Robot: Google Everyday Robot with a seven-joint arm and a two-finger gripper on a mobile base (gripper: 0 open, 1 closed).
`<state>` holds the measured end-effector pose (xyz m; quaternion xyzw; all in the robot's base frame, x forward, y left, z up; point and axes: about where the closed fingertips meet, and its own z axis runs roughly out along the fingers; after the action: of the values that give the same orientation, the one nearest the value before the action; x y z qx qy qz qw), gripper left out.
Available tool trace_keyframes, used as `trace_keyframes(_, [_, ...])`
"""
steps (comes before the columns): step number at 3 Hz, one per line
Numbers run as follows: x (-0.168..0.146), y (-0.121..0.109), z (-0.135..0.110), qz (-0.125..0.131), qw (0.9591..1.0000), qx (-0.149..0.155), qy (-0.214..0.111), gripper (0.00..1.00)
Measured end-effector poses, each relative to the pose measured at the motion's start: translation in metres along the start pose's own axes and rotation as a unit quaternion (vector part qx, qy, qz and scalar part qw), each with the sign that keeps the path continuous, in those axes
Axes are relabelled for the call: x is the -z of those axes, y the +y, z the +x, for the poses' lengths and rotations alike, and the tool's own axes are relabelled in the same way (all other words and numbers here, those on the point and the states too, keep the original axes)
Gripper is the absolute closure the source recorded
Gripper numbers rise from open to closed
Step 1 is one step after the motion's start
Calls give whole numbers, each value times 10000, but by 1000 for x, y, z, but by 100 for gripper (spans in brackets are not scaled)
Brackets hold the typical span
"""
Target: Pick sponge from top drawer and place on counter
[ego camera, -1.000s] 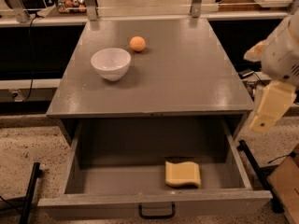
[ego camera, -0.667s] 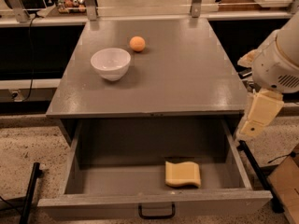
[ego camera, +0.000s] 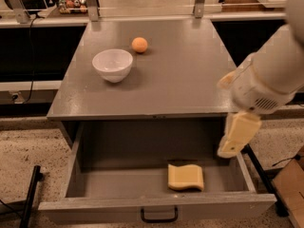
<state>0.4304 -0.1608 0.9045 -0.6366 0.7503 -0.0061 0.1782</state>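
One sponge point(ego camera: 185, 177) lies flat on floor of top drawer point(ego camera: 73, 167), right of centre, close to front panel, handle just below on panel's outer face. Drawer stands open under counter point(ego camera: 185, 77). Your gripper point(ego camera: 232, 144) hangs at right side, seemingly over drawer's right wall, above and right of sponge, apart from it. Grip state: open and empty. Far left on counter: white bowl point(ego camera: 112, 64), with orange ball point(ego camera: 139, 44) just beyond, not touching.
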Motion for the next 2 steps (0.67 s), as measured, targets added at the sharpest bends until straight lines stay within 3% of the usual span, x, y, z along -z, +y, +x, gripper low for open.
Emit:
trace_keyframes(1, [-65,38,-14,-409,9990,141,-86,13])
trace_keyframes(2, [-117,60,-9,-706,9973,77,-206,15])
